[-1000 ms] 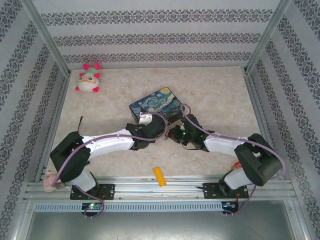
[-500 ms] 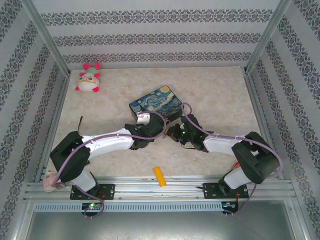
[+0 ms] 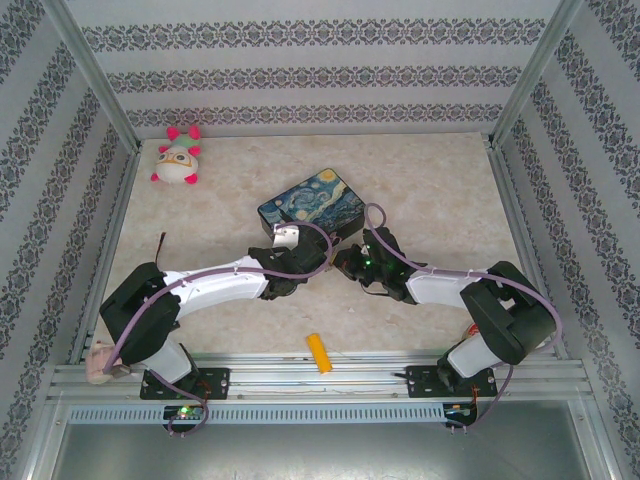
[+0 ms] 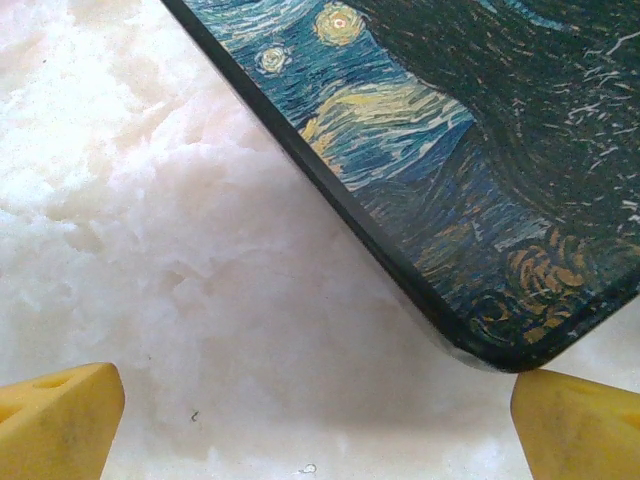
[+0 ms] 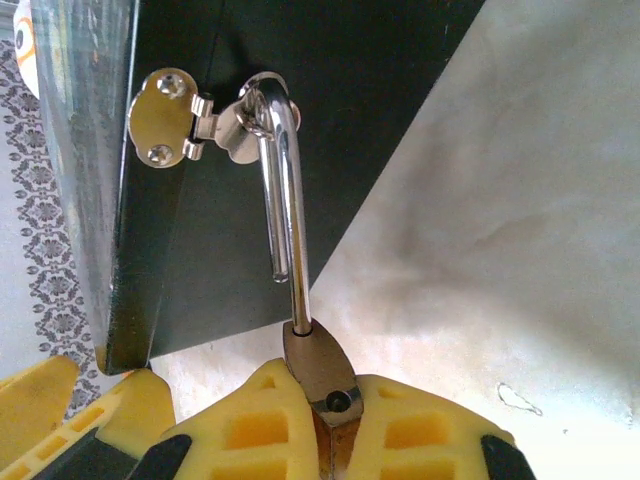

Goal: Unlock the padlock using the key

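The small brass padlock point(image 5: 318, 368) is pinched by its body in my shut right gripper point(image 5: 335, 425), just off the near side of the painted box point(image 3: 312, 205). Its silver shackle point(image 5: 287, 190) still hooks through the box's silver clasp point(image 5: 165, 130). The shackle's short leg hangs free, out of the body's hole. My left gripper point(image 4: 320, 440) stands open over bare table at the box's corner point(image 4: 520, 330), its yellow fingertips point(image 4: 60, 420) wide apart with nothing between them. In the top view the two grippers point(image 3: 300, 262) point(image 3: 350, 262) meet at the box's near edge. The key is out of view.
A yellow-orange block point(image 3: 318, 352) lies near the table's front edge between the arm bases. A white and pink plush toy point(image 3: 178, 158) sits at the back left. Patterned walls and metal frame posts point(image 3: 95, 70) enclose the marble table point(image 3: 440, 190).
My right arm has shifted slightly, its elbow drawing left and its gripper nudging toward the box. The left arm has stayed still.
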Motion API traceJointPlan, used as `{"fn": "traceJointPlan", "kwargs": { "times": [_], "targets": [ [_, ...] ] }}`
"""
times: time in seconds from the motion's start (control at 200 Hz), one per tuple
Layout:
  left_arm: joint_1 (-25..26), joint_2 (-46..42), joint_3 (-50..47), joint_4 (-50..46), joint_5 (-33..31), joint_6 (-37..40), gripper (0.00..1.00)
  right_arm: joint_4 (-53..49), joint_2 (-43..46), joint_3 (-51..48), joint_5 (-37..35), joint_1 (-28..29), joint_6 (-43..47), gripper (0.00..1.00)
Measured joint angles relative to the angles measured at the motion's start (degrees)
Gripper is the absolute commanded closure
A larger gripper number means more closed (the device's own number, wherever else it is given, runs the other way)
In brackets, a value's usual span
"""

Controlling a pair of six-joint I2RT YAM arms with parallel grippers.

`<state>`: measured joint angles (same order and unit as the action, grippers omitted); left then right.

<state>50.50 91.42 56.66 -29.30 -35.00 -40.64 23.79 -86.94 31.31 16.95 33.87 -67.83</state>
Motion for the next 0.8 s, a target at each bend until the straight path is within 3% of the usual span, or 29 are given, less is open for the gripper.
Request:
{"fn": "traceJointPlan", "kwargs": {
  "times": [0.8],
  "targets": [
    [-0.68, 0.74, 1.92, -0.11, 0.02, -0.63, 0.01, 5.38, -4.15, -0.85, -1.07, -0.02, -1.22, 1.0]
  ]
}}
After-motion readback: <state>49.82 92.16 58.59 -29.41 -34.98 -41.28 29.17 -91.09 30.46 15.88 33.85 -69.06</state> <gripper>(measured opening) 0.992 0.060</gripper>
